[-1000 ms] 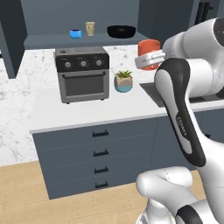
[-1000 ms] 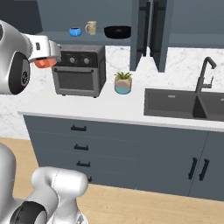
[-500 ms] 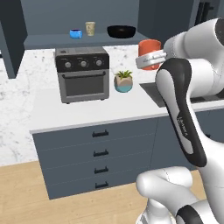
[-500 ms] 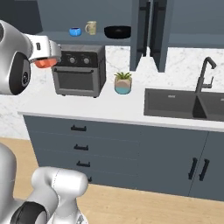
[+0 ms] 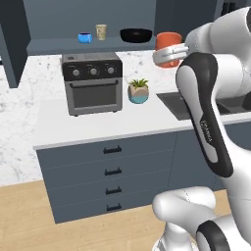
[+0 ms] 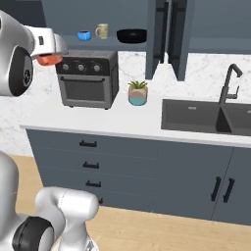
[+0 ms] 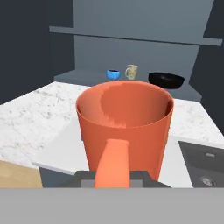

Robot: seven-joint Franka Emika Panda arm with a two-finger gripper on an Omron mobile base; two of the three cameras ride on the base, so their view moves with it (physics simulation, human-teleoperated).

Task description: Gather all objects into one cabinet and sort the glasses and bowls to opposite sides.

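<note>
A slate-blue wall cabinet (image 5: 59,46) carries three vessels on its shelf above the marble desk (image 5: 88,122): a wide black bowl (image 5: 136,35) at right, a beige patterned cup (image 5: 101,32) in the middle, a small blue bowl (image 5: 85,37) at left. A toaster oven (image 5: 93,82) and potted plant (image 5: 138,91) sit below. The right base view adds a sink (image 6: 206,115) and faucet (image 6: 230,81). The pincer (image 7: 114,175) is clamped on the upright orange cup (image 7: 124,127), held in the air; the hand view reveals its empty interior and handle.
</note>
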